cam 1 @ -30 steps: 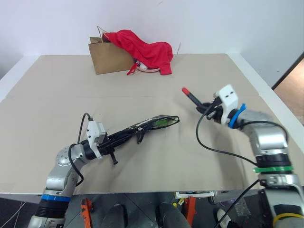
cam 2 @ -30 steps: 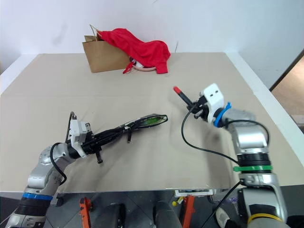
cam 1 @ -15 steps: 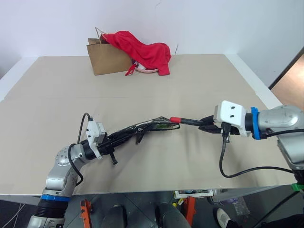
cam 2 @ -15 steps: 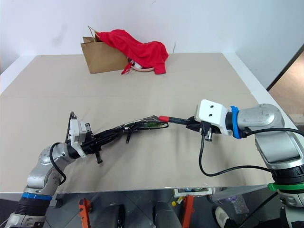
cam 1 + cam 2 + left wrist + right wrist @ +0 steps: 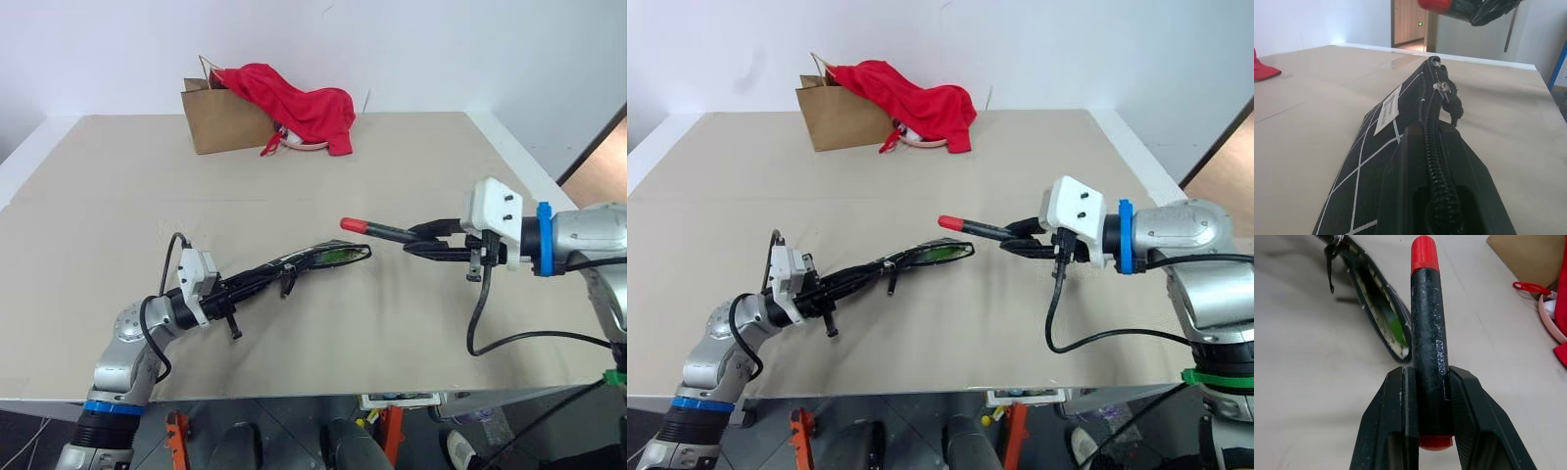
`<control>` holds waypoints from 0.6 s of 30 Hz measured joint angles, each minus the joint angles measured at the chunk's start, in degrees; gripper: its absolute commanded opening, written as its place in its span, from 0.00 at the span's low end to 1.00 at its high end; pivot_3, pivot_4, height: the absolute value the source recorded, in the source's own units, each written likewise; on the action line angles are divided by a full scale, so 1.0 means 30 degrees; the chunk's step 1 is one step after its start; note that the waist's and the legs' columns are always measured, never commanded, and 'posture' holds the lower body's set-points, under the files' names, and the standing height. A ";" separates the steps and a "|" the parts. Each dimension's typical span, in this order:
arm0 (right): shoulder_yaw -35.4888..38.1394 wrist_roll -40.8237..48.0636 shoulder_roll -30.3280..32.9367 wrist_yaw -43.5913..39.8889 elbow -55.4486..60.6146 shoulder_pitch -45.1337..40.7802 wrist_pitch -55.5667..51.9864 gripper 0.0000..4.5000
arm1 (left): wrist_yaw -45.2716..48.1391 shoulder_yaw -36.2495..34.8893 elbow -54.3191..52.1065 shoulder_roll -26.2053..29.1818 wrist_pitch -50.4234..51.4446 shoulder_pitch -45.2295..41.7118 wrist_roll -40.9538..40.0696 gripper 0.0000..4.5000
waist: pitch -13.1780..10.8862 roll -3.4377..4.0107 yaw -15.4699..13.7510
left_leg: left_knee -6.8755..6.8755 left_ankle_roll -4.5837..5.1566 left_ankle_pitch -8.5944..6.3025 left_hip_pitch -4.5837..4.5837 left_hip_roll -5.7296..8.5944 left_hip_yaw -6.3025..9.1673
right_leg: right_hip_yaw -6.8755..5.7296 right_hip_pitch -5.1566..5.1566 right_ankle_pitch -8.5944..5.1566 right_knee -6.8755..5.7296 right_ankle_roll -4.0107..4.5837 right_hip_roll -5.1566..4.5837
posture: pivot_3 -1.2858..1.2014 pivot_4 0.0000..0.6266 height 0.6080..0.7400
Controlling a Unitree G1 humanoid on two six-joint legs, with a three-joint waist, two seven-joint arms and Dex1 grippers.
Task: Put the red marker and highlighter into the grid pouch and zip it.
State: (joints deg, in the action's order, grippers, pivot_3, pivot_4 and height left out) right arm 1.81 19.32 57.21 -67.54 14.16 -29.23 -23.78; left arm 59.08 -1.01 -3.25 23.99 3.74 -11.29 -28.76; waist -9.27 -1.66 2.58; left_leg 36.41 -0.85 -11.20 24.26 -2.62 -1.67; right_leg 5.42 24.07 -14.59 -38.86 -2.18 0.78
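Two grippers are engaged. Head views: the left gripper [image 5: 227,295] is closed on one end of the grid pouch [image 5: 304,260], holding it edge-up off the table [image 5: 118,196], mouth open toward the right arm. The right gripper [image 5: 416,238] is clamped on the red marker [image 5: 377,231], which sits near level with its red tip above and just beyond the mouth. A brown paper bag [image 5: 217,122] under a red cloth [image 5: 294,101] stands well apart at the far edge.

Left wrist view: the zipper runs along the top edge of the pouch [image 5: 1396,142] to its pull; the marker [image 5: 1434,5] crosses above the far end.

Right wrist view: both fingers [image 5: 1396,431] pinch the marker's [image 5: 1427,342] rear half. The mouth of the pouch [image 5: 1378,308] gapes beside it, with the green highlighter [image 5: 1396,325] apparently already inside.

Risks, as judged: the opening is narrow and the marker is offset from it, so a release here would likely strike the rim and roll onto the table. Pushing against the limp pouch could fold the mouth shut or tip the highlighter out.
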 measured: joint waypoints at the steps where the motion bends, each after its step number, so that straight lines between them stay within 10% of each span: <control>1: 0.0001 -0.0134 0.0221 -0.0076 0.0236 0.0433 0.0133 0.13 | 0.0004 0.0002 0.0000 0.0005 0.0003 -0.0018 0.0000 0.00 | 0.0000 0.0000 0.0002 | 0.0000 0.0000 0.0000 -0.0002 -0.0003 0.0000 | 0.0001 0.0001 0.0002 -0.0001 0.0003 0.0003 | 0.52 0.24 1.00; 18: -0.3351 -0.3524 -0.0602 0.0100 -0.1011 -0.0778 0.1885 0.13 | 0.0063 -0.0012 0.0003 0.0093 0.0031 -0.0153 -0.0012 0.00 | 0.0000 0.0000 0.0025 | 0.0005 -0.0002 0.0002 -0.0008 -0.0007 -0.0010 | 0.0009 0.0005 0.0010 -0.0005 0.0009 0.0009 | 0.52 0.24 1.00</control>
State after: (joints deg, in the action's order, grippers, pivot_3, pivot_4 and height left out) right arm -8.24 8.75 55.41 -67.24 11.13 -31.56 -18.13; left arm 59.27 -1.04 -3.25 24.27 3.83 -11.75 -28.80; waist -9.27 -1.67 2.66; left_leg 36.42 -0.86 -11.20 24.24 -2.64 -1.70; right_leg 5.45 24.09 -14.56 -38.88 -2.15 0.81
